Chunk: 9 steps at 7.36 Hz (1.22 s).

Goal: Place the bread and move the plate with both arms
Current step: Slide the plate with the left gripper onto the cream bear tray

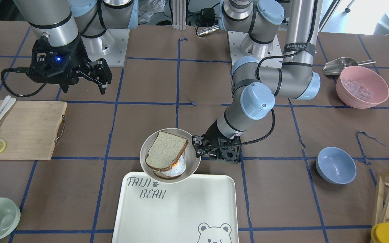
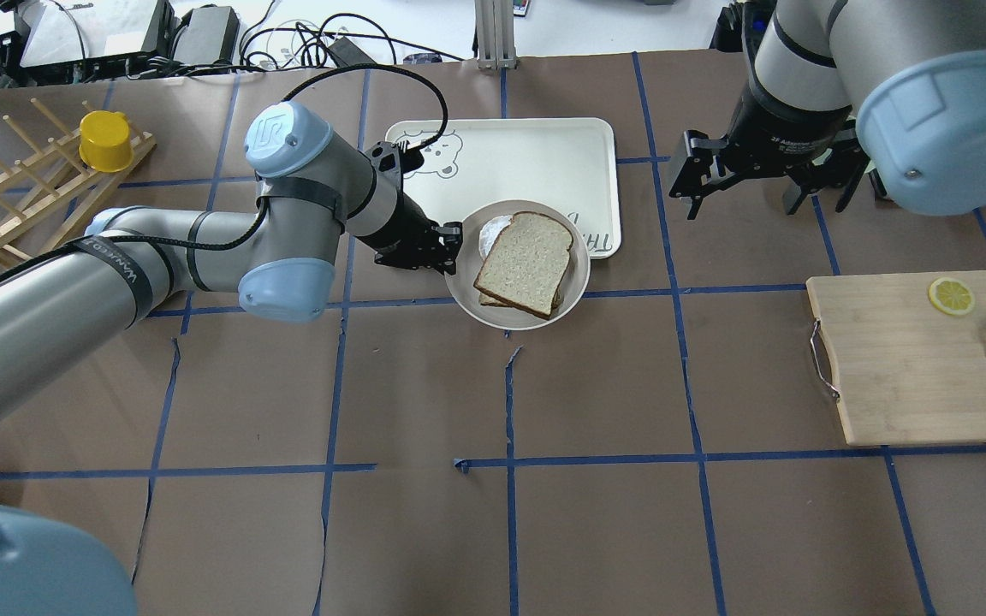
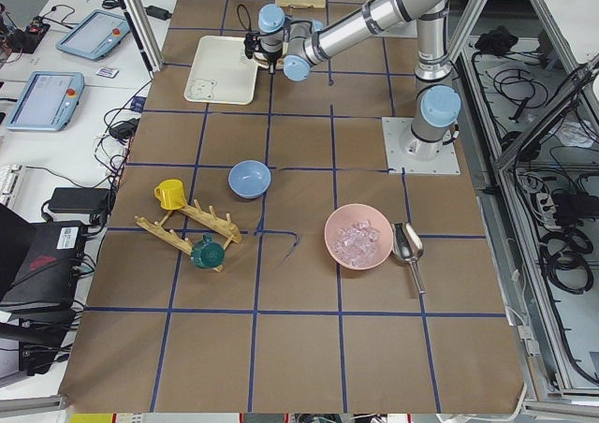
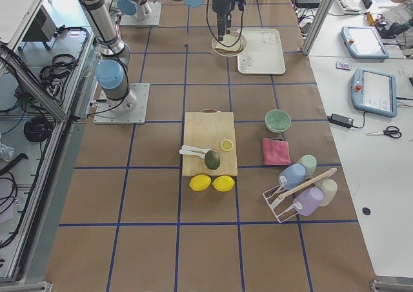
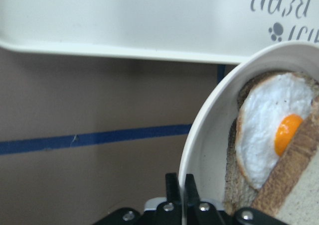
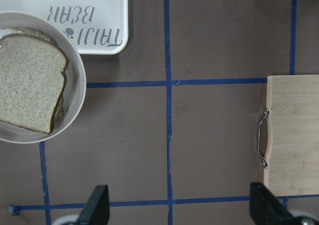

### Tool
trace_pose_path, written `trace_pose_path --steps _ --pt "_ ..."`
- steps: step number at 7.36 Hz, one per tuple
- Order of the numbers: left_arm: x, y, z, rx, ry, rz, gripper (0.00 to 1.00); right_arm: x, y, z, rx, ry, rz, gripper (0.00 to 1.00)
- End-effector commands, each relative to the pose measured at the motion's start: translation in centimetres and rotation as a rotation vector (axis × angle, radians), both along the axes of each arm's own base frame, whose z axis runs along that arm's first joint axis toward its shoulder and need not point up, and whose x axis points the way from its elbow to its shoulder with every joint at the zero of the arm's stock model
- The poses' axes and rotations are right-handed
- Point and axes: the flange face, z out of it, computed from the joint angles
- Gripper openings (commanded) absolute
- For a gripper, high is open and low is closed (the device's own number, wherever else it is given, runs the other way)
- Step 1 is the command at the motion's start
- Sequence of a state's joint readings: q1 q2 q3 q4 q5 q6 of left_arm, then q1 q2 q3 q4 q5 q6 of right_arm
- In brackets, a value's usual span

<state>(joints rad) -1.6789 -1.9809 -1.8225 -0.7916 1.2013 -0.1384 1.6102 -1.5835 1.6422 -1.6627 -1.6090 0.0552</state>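
Brown counter (image 2: 596, 385): left pincer (image 1: 197, 146) clenched on plate (image 1: 191, 161) rim beside tray (image 1: 181, 209); lift level, keeping bread (image 1: 165, 150) seated; right pincer (image 6: 180, 210) released.

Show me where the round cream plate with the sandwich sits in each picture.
Front-facing: plate low centre, above the tray.
Overhead: centre, upper half.
Left side: top, mostly hidden by the near arm.
Right side: top centre.
Left wrist: right edge.
Right wrist: upper left corner.
Shared landmark: the tray's lettered corner, right beside it.
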Motion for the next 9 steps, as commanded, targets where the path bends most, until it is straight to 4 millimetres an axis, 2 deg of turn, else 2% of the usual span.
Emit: trace_pose_path --steps 1,2,5,6,8,9 --pt "2.6 -5.7 -1.0 -0.024 0.007 0.040 0.00 -0.1 0.0 -0.1 0.003 0.000 -0.001 1.00" --pt "3.0 -8.4 -1.1 -0.044 0.007 0.048 0.00 -0.1 0.0 -0.2 0.004 0.005 -0.001 1.00" --pt "2.9 -13.6 -4.3 -0.043 0.007 0.065 0.00 -0.2 0.0 -0.2 0.005 0.010 -0.001 1.00" --pt "2.8 -14.6 -5.2 -0.041 0.008 0.070 0.00 -0.2 0.0 -0.3 0.007 0.010 0.003 1.00" --pt "2.7 -14.8 -6.1 -0.029 0.009 0.071 0.00 -0.2 0.0 -0.2 0.005 0.010 -0.001 1.00" --pt "2.8 -14.8 -6.1 -0.035 -0.002 0.067 0.95 -0.2 0.0 -0.2 0.007 0.010 -0.001 1.00"
